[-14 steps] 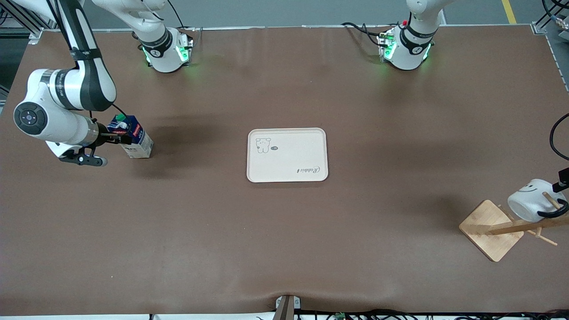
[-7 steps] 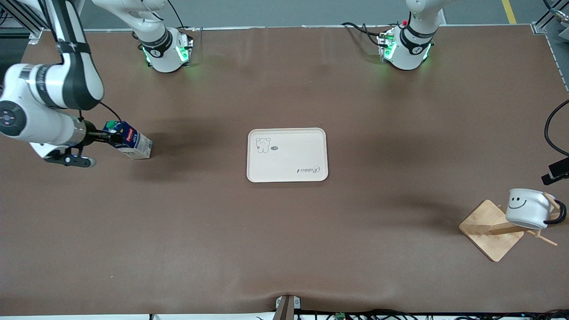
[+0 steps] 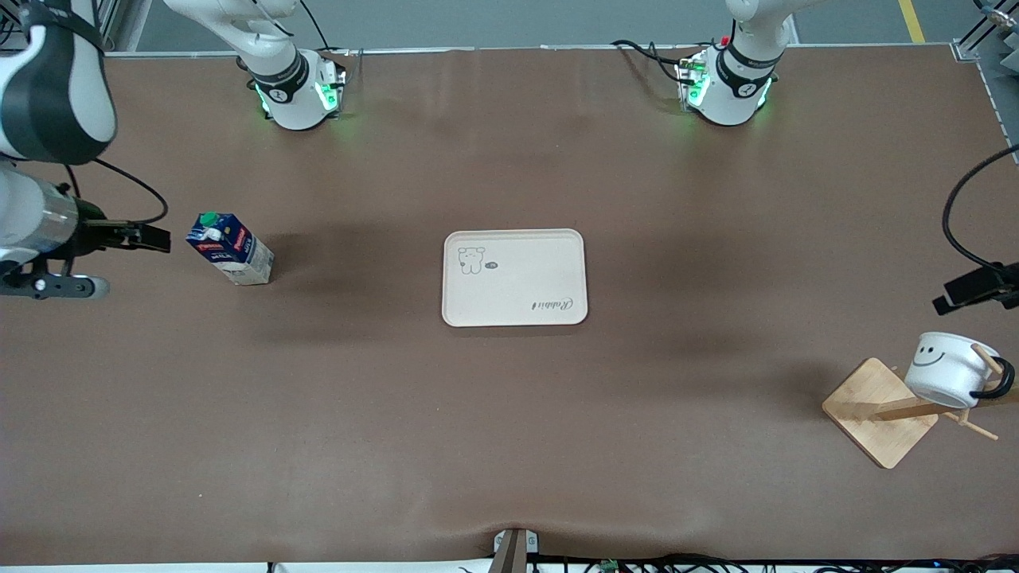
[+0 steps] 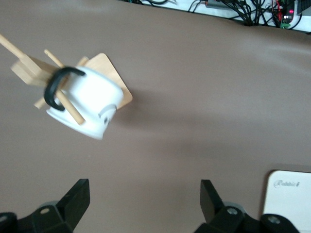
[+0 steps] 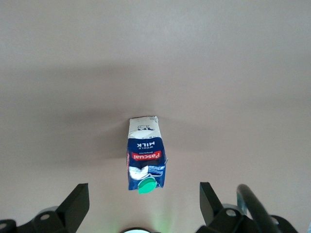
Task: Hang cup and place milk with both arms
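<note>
The cup (image 3: 946,368), a white mug with a smiley face, hangs by its black handle on a peg of the wooden rack (image 3: 880,411) at the left arm's end of the table. It also shows in the left wrist view (image 4: 90,104). My left gripper (image 3: 967,291) is open and empty above the cup, clear of it (image 4: 145,194). The milk (image 3: 231,249), a dark-blue carton with a green cap, stands on the table toward the right arm's end. My right gripper (image 3: 147,236) is open and empty beside it, apart from it. The right wrist view shows the milk (image 5: 146,155) beyond the open jaws of the right gripper (image 5: 145,196).
A cream tray (image 3: 515,302) with a small bear drawing lies in the middle of the table; its corner shows in the left wrist view (image 4: 291,194). The rack's square wooden base (image 4: 116,80) sits near the table edge closest to the front camera.
My right gripper let go of the milk and drew back toward the right arm's end. My left gripper released the cup and rose away; the cup settled on the peg.
</note>
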You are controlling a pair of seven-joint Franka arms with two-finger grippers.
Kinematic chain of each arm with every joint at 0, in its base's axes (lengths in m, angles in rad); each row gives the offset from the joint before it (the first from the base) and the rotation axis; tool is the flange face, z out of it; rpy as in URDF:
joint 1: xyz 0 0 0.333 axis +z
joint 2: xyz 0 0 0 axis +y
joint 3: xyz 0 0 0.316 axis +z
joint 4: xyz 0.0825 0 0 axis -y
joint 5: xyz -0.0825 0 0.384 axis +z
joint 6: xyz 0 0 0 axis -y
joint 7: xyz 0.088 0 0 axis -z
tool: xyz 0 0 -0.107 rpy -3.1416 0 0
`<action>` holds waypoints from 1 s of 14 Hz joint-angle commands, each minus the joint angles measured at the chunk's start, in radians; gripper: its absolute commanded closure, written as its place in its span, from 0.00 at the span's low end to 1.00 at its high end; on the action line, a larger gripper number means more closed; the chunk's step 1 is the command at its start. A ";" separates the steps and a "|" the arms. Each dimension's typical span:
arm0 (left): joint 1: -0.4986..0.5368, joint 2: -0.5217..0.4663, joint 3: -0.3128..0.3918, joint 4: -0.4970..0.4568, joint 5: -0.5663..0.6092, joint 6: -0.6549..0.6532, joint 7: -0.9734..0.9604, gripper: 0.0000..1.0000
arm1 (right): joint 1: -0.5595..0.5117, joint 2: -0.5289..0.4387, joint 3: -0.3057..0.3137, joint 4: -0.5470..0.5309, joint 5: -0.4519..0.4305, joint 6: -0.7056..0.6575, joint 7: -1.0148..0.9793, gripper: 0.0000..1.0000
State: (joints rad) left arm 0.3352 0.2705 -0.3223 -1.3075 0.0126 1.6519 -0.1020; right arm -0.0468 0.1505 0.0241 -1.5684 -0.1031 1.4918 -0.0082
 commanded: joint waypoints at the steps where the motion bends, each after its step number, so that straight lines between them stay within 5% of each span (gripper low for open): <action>1: -0.030 -0.050 -0.003 -0.022 0.020 -0.041 -0.068 0.00 | -0.007 0.060 0.000 0.198 0.000 -0.102 -0.027 0.00; 6: -0.065 -0.085 0.002 -0.025 0.018 -0.078 -0.048 0.00 | -0.012 -0.040 -0.003 0.128 0.034 -0.075 -0.052 0.00; 11: -0.195 -0.217 0.141 -0.139 0.018 -0.104 -0.019 0.00 | -0.030 -0.276 -0.021 -0.217 0.114 0.165 -0.145 0.00; 14: -0.264 -0.305 0.219 -0.237 0.018 -0.106 -0.018 0.00 | -0.031 -0.270 -0.020 -0.178 0.115 0.125 -0.144 0.00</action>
State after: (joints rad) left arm 0.1117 0.0615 -0.1557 -1.4321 0.0161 1.5389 -0.1367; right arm -0.0660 -0.0858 -0.0025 -1.7280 -0.0096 1.6063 -0.1356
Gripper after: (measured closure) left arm 0.000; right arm 0.000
